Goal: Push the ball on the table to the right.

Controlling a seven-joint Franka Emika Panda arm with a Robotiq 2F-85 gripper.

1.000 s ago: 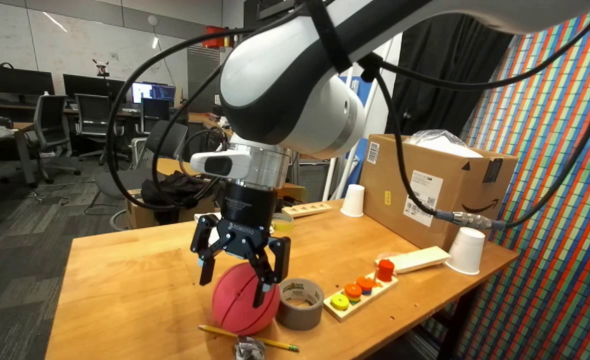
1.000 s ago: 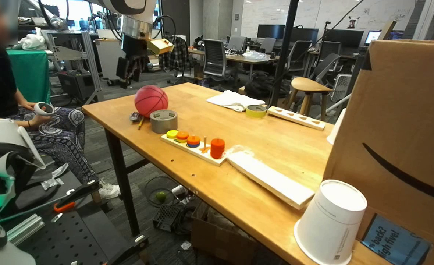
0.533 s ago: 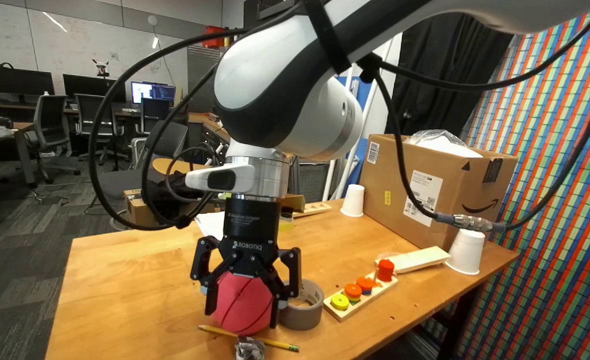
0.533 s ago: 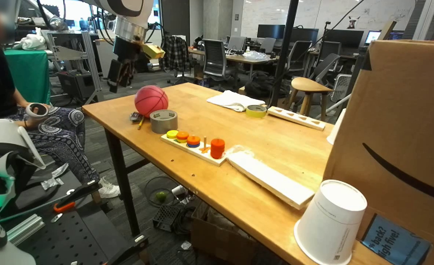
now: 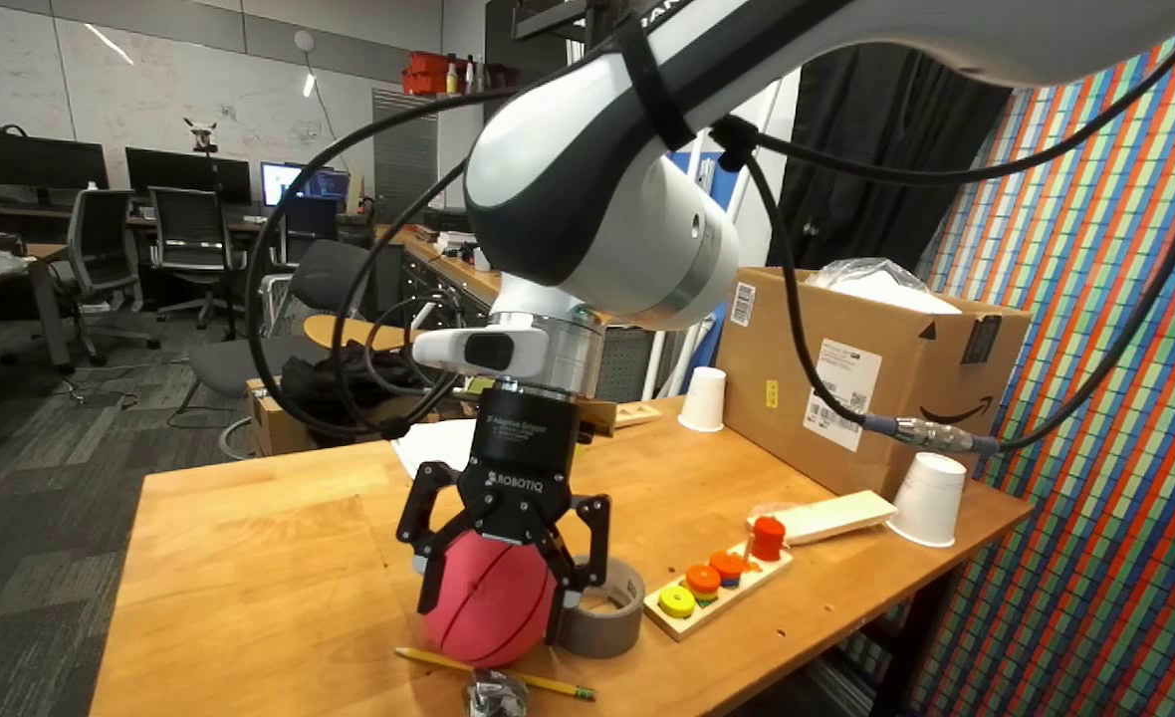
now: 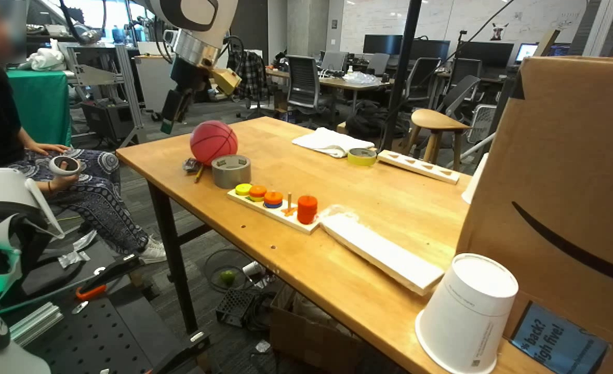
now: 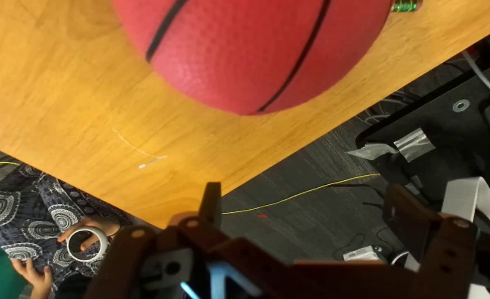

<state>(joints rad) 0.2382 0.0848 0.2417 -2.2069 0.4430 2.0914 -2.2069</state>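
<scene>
Black robotic fingers (image 5: 432, 582) stand spread apart near a red ball (image 5: 488, 609) beside grey tape (image 5: 602, 635) on a wooden bench (image 5: 249, 558).

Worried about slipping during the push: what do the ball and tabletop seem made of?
The ball: probably rubber, mostly matte, judging by its finely pebbled skin; soft plastic is possible. The tabletop: apparently wood, smooth, perhaps lightly varnished; grain streaks show.

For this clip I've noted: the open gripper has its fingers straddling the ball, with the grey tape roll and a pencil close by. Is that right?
Not quite: the open gripper isn't straddling the ball; the wrist view shows the ball out ahead, outside the gap between the fingers. The grey tape roll and the pencil are close by, as noted.
</scene>
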